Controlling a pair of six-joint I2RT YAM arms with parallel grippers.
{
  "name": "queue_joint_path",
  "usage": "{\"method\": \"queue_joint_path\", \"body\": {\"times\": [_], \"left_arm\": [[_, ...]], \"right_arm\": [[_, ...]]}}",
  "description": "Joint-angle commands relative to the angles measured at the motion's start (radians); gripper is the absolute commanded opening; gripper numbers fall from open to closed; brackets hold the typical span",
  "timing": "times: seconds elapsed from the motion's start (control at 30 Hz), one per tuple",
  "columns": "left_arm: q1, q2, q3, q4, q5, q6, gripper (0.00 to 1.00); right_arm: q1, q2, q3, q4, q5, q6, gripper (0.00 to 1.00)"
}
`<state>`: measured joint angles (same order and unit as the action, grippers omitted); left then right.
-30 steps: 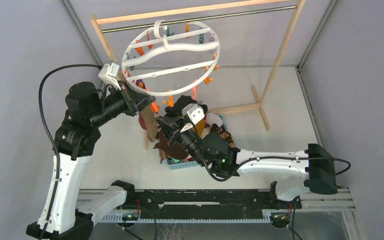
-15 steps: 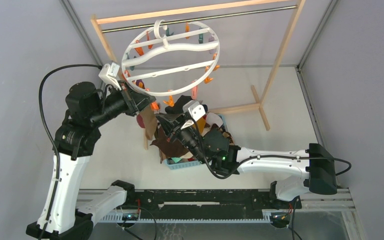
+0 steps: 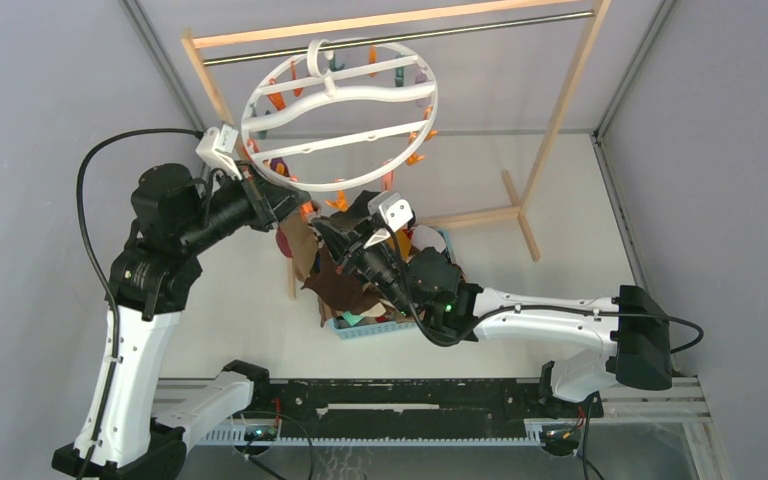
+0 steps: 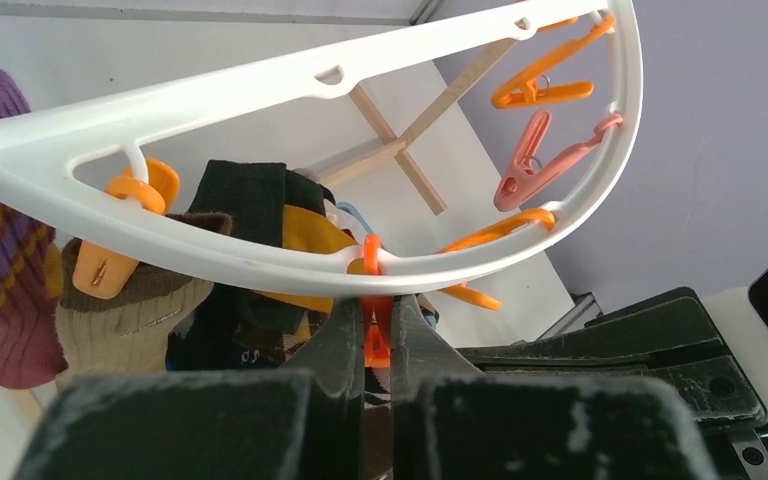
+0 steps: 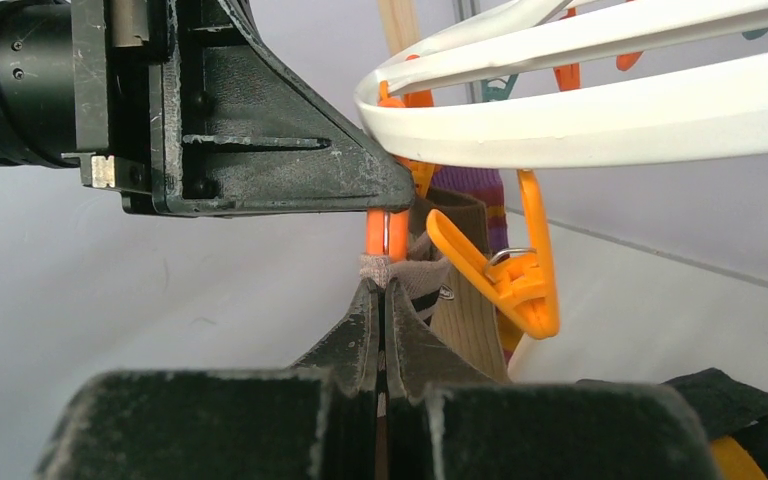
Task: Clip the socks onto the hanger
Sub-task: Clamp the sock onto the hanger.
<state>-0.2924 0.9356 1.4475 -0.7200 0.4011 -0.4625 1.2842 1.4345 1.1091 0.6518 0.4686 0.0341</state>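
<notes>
Two grippers crowded beneath the rim of the hanger (image 4: 260, 262): the left gripper (image 4: 378, 322) clamped an orange clothespin (image 5: 388, 232) dangling from it, while the right gripper (image 5: 382, 292) pinched a grey sock (image 5: 418, 276), cuff touching that pin's lower tip.

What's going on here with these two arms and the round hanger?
The left hand is pinching an orange clothespin on the white hanger. The right hand, shut on a pale sock by its cuff, holds it right at that clothespin's lower end. A tan sock and a purple striped sock already hang nearby.
</notes>
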Motion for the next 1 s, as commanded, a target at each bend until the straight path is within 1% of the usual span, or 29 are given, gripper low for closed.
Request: {"method": "queue_joint_path", "body": {"times": [0.0,0.07,0.1,0.17,0.2,0.33,0.43,0.47,0.53,0.57,0.63,0.7,0.8,0.87,0.97], "left_arm": [[-0.005,-0.015,-0.005,0.042,-0.018,0.004,0.03],[-0.004,-0.016,-0.004,0.042,-0.018,0.002,0.12],[-0.005,-0.016,-0.002,0.043,-0.019,0.002,0.18],[-0.005,-0.019,0.002,0.042,-0.018,0.004,0.35],[-0.005,-0.020,0.005,0.041,-0.019,0.005,0.39],[-0.004,-0.029,0.012,0.038,-0.025,0.009,0.47],[-0.004,-0.035,0.014,0.030,-0.024,0.017,0.51],[-0.004,-0.039,0.015,0.028,-0.027,0.018,0.55],[-0.004,-0.047,0.019,0.018,-0.034,0.024,0.69],[-0.004,-0.052,0.019,0.012,-0.041,0.028,0.79],[-0.004,-0.064,0.018,0.000,-0.050,0.037,0.91],[-0.005,-0.081,0.017,-0.017,-0.054,0.052,0.94],[-0.004,-0.111,0.016,-0.047,-0.041,0.087,0.95],[-0.004,-0.134,-0.009,-0.070,-0.004,0.105,0.92],[-0.004,-0.177,-0.101,-0.080,0.117,0.138,0.87]], "right_arm": [[-0.002,-0.002,0.047,0.006,-0.020,0.024,0.00],[0.000,0.000,0.046,0.005,-0.023,0.025,0.00],[0.001,0.000,0.045,0.006,-0.024,0.025,0.00],[0.002,-0.001,0.045,0.008,-0.025,0.024,0.00],[0.002,-0.002,0.045,0.009,-0.025,0.025,0.00],[0.000,-0.006,0.045,0.015,-0.027,0.026,0.00],[0.000,-0.012,0.045,0.016,-0.021,0.029,0.00],[-0.001,-0.015,0.045,0.016,-0.018,0.030,0.00],[-0.002,-0.020,0.045,0.015,-0.018,0.031,0.00],[-0.001,-0.022,0.045,0.014,-0.021,0.034,0.00],[-0.003,-0.027,0.045,0.013,-0.033,0.040,0.00],[-0.007,-0.033,0.046,0.007,-0.044,0.056,0.03],[-0.017,-0.046,0.045,-0.020,-0.067,0.093,0.11],[-0.026,-0.056,0.045,-0.041,-0.098,0.124,0.14],[-0.042,-0.071,0.045,-0.056,-0.159,0.174,0.17]]}}
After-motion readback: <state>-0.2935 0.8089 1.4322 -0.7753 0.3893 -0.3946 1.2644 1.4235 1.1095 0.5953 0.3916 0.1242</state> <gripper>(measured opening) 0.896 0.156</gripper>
